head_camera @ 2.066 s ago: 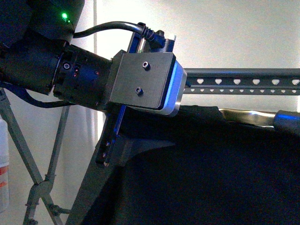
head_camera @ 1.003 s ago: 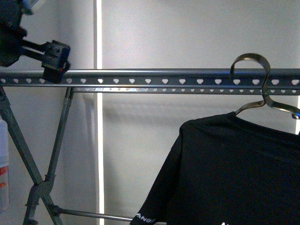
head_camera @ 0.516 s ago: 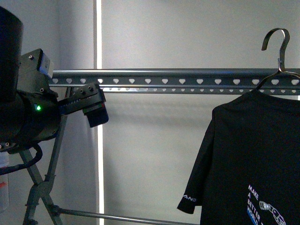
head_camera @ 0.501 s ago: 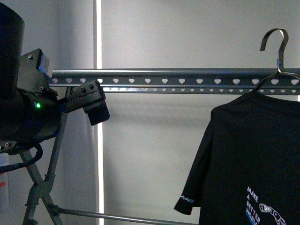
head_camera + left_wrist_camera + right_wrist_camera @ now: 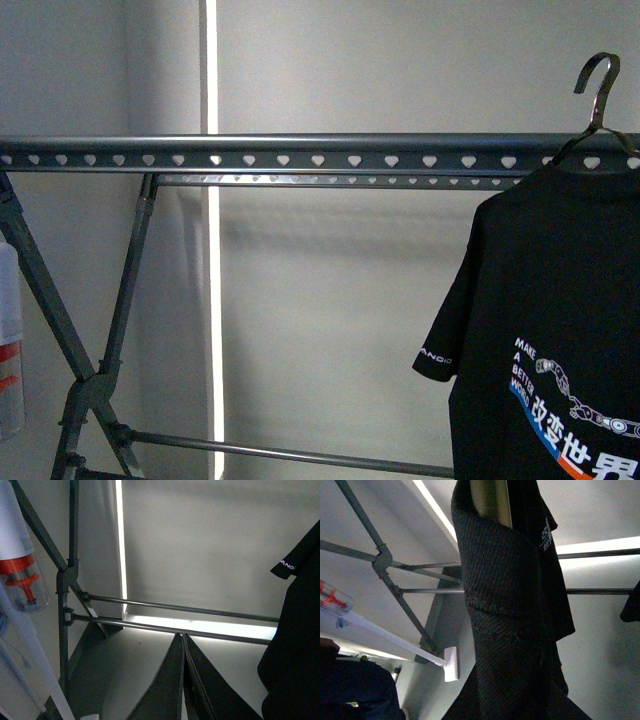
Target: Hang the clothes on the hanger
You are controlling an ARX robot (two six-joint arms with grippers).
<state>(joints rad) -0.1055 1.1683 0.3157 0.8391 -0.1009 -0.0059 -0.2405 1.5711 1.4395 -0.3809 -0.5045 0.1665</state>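
Front view, far left edge: white cylindrical container [image 5: 8, 330] with red bands, partly cut off. The left wrist view shows its lower part as a clear cup [image 5: 25, 580] with a red-orange insert inside; other contents cannot be made out.

Just right of it, crossed grey legs [image 5: 97, 385] rise to the rack rail [image 5: 300, 157], which runs level across the whole view with one row of heart-shaped holes. A thinner perforated rail sits just behind and below it. Low down, a round cross bar [image 5: 300, 455] runs rightward from the legs. A bright vertical strip of light [image 5: 211, 250] stands on the wall behind.

Left gripper [image 5: 182, 639], left wrist view only: fingers pressed together at the tips, nothing between them, low near the cross bar and apart from the cloth.

Right side: black T-shirt [image 5: 560, 290], front facing the camera, white "MAKE A BETTER" lettering and chain graphic showing, small white print on the sleeve hem. It hangs from a wire coat hanger, collar at rail height in front of the rail. The hanger's hook [image 5: 607, 100] stands wholly above the rail, not over it.

Right gripper [image 5: 492, 535], right wrist view only: a dark textured mass fills the centre, with a shiny metal strip [image 5: 492, 500] at its far end and black cloth behind. Jaw state cannot be told.
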